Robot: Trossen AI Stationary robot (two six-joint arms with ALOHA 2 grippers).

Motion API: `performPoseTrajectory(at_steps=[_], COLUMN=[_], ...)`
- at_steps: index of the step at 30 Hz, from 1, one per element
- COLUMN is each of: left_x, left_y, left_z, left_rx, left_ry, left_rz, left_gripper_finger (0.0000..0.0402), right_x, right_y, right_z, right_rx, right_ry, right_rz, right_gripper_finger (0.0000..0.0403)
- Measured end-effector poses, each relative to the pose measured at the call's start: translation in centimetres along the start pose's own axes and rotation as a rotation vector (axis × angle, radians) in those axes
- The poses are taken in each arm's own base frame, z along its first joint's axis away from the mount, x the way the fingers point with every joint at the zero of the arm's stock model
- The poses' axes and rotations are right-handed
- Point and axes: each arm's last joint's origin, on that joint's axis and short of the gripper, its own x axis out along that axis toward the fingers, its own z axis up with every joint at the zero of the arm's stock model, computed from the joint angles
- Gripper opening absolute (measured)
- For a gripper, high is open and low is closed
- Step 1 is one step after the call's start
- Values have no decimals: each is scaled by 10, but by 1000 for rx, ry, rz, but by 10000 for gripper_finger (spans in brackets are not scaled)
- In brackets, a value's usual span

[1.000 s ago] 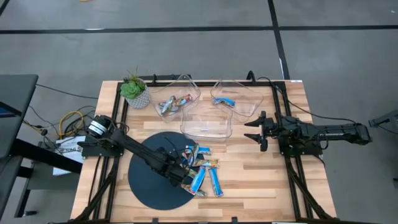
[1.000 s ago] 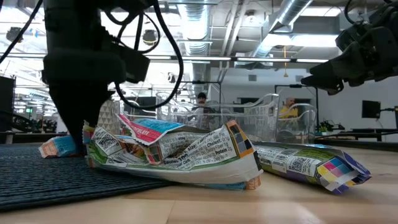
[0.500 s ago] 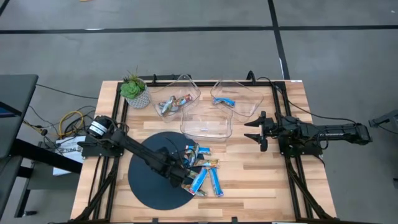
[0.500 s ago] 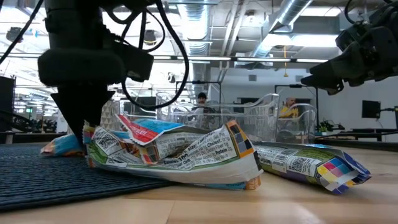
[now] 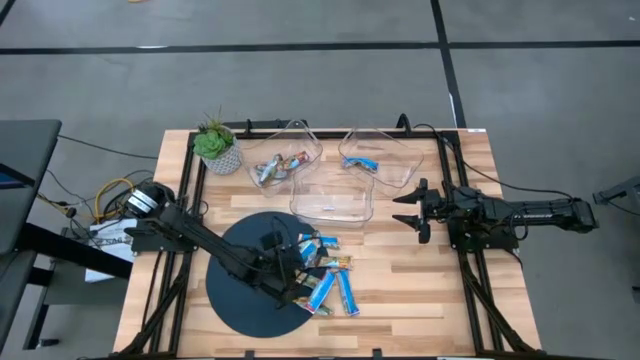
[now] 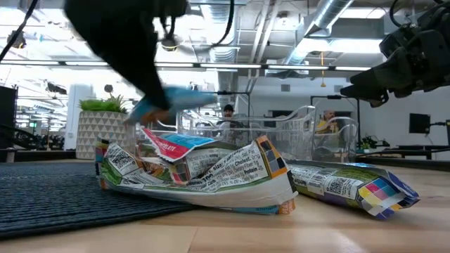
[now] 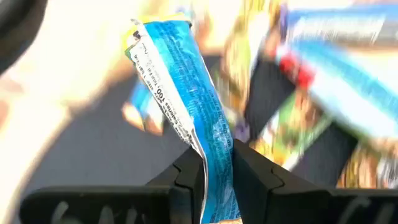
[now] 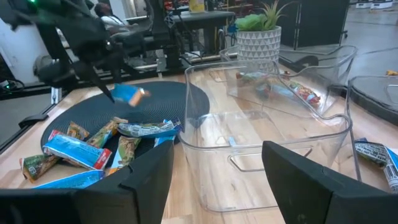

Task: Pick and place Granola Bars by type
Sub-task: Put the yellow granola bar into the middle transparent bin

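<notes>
Sorting is early, we judge: the left gripper [image 7: 217,163] pinches a blue bar [image 7: 186,106] above the mat [image 5: 235,290] (a few sit binned), while the pile [image 5: 330,275] waits.

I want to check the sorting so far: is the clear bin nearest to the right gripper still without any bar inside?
Yes, in the right wrist view the nearest clear bin holds no bar, and the right gripper hovers open before it.

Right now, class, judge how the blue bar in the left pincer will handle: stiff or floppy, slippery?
The blue bar likely stays fairly stiff: it stands up from the left pincer unsagging. Its crinkled wrapper end probably flexes. The glossy film may slip.
</notes>
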Motion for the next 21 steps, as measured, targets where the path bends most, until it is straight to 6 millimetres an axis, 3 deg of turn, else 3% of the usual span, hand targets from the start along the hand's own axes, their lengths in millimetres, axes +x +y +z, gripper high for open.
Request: performPoseTrajectory(at_steps=[9, 15, 21], left_x=[-10, 2, 23], left_y=[16, 37, 76], left_z=[38, 71, 93], left_rx=[62, 83, 124], left_ry=[-326, -427, -396], left_rz=[178, 211, 230], left_gripper_finger=[63, 64, 64], right_x=[0, 0, 0], right_y=[0, 0, 0], right_z=[0, 0, 0], right_rx=[0, 0, 0], right_ry=[0, 0, 0], right_rz=[0, 0, 0], right_gripper_finger=[240, 240, 240])
